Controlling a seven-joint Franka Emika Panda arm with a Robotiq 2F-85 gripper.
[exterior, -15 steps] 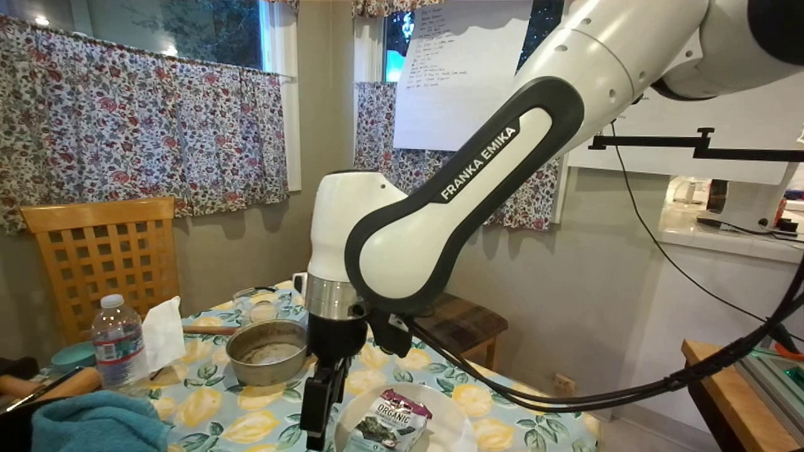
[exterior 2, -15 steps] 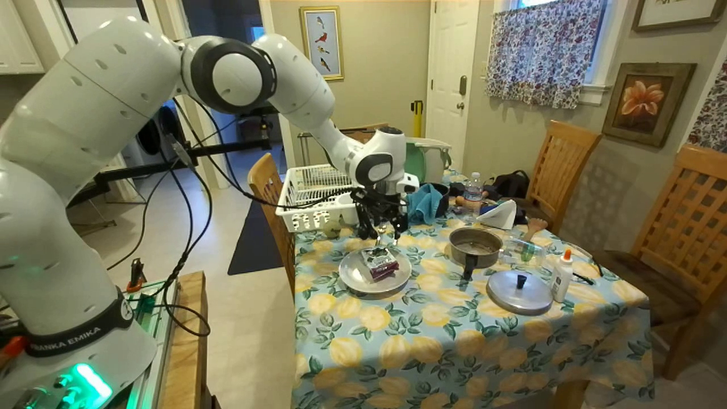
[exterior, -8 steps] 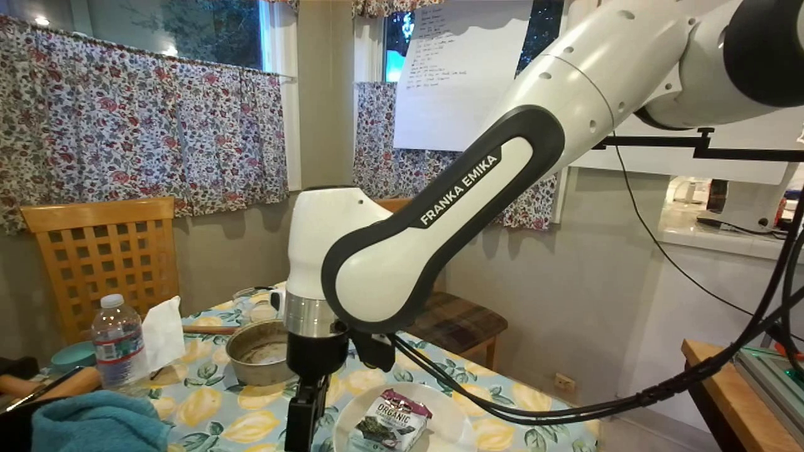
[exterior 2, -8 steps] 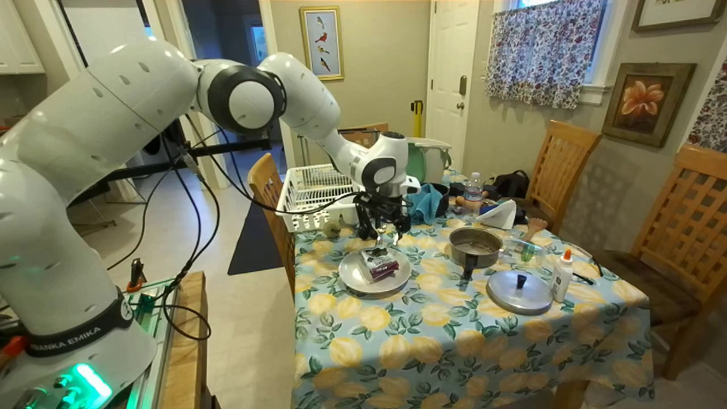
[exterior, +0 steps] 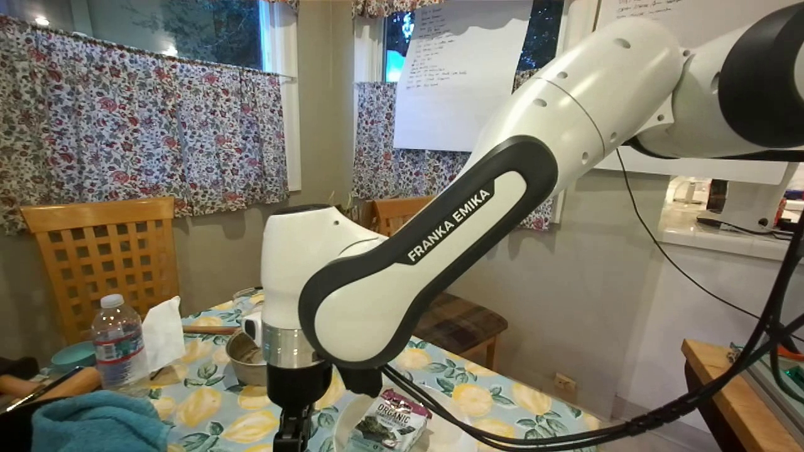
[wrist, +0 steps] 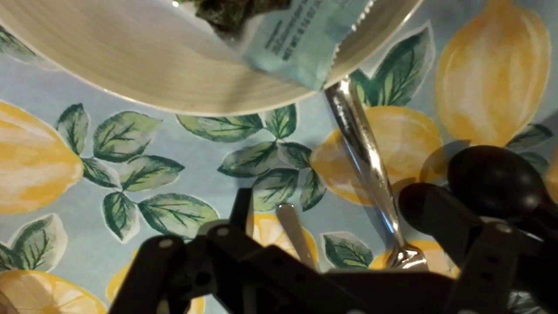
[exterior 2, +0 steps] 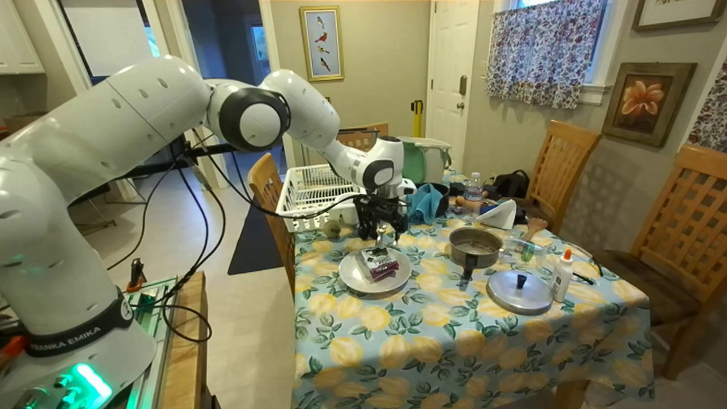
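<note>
My gripper is open and empty, low over the lemon-print tablecloth, with its jaws wide apart in the wrist view. A silver fork lies between the fingers in that view, its handle end at the plate's rim. A second narrow metal handle lies nearer the left finger; its lower part is hidden. A black rounded utensil lies by the right finger. A seaweed snack packet rests on a pale plate. Packet and gripper show in an exterior view. In an exterior view the gripper is partly cut off.
A metal pot, a lid and a glue bottle stand on the table. A water bottle and teal towel are near the chair. A white basket stands behind the gripper.
The arm and gripper have come down and shifted left in an exterior view, with the gripper now lower beside the plate. The packet and plate have not moved.
</note>
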